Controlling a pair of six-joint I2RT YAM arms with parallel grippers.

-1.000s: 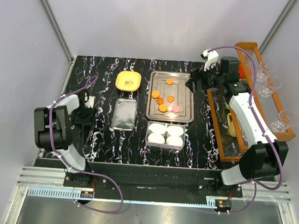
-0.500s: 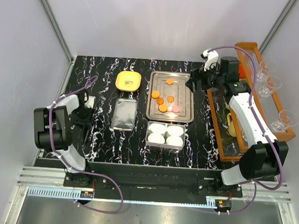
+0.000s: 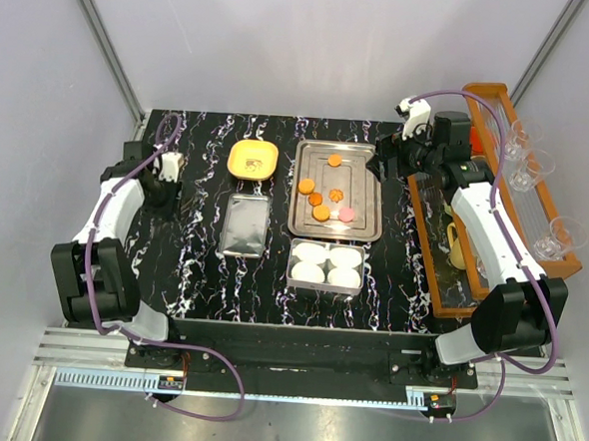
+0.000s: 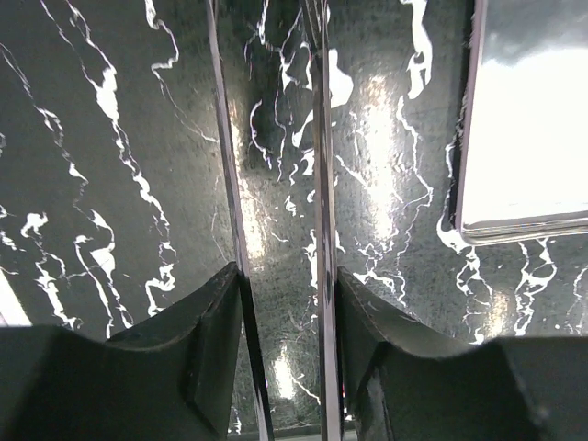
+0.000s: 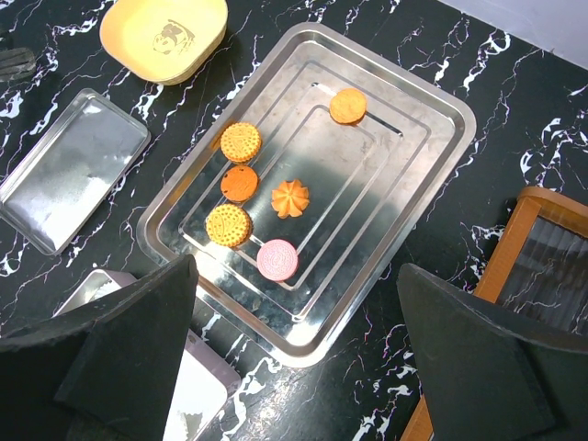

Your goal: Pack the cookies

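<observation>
Black marbled surface (image 3: 201,275) with white veins is carrying everything, and pale walls are closing it in on three sides. Closest to the near edge, about in the middle, a small metal box (image 3: 290,270) is standing open with four white paper cups (image 3: 310,253) sitting inside. I think they are waiting there to receive the sweets. Just to the left of it the flat lid (image 3: 244,225) is lying apart, so the box is open for filling.

Beyond the box a steel tray (image 5: 432,119) is holding the cookies (image 5: 291,197): five orange ones and a pink cookie (image 5: 277,259). All are lying flat and separate on its floor, and none is packed yet.

Toward the left edge the left hand (image 4: 287,276) is pointing down at the bare surface. Its fingers (image 4: 211,340) are pressing from both sides on two thin shiny strips, probably metal tongs (image 4: 316,184). This is making sense to me, because such flat discs are difficult for wide fingers.

Farther back, a yellow dish (image 3: 252,159) is sitting with nothing in it, left of the tray's far end. Over the tray's far right corner the right hand (image 3: 383,161) is hovering with fingers fully apart and holding nothing, perhaps so that its camera is seeing all the cookies.
</observation>
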